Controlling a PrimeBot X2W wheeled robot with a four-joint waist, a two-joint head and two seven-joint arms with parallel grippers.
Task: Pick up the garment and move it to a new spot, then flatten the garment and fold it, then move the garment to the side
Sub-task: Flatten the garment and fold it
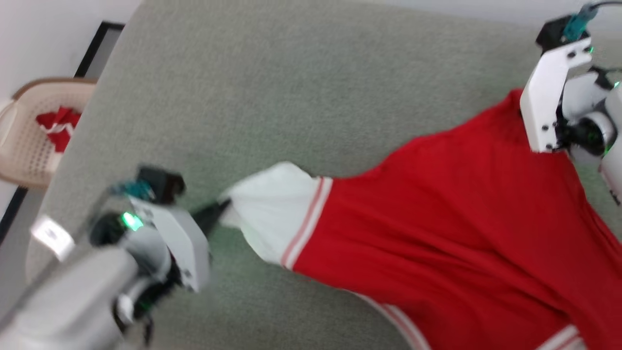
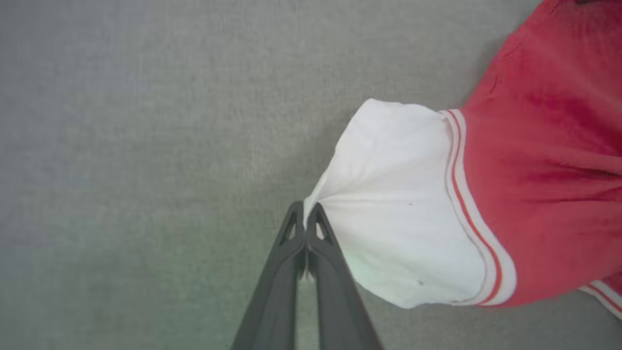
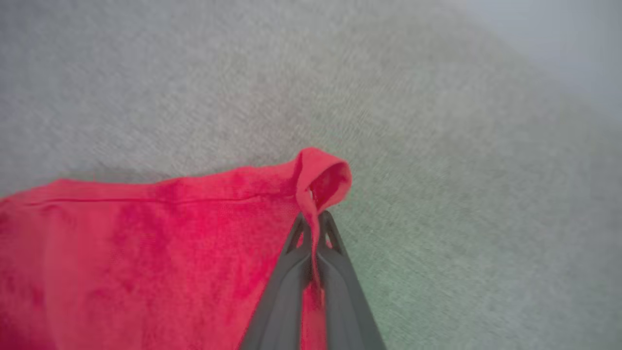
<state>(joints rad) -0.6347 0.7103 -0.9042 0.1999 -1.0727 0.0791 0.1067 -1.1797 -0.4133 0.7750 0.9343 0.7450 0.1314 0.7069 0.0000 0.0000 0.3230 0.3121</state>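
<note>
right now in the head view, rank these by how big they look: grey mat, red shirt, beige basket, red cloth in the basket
1. grey mat
2. garment, cut off by the frame
3. beige basket, farther away and cropped, so true size unsure
4. red cloth inside it

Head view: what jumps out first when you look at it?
The big red shirt jumps out first, spread across the right of the grey mat. The left gripper pinches its white sleeve, and the right gripper pinches a red corner at the far right. A tan basket holding more red cloth sits at the left edge.
</note>
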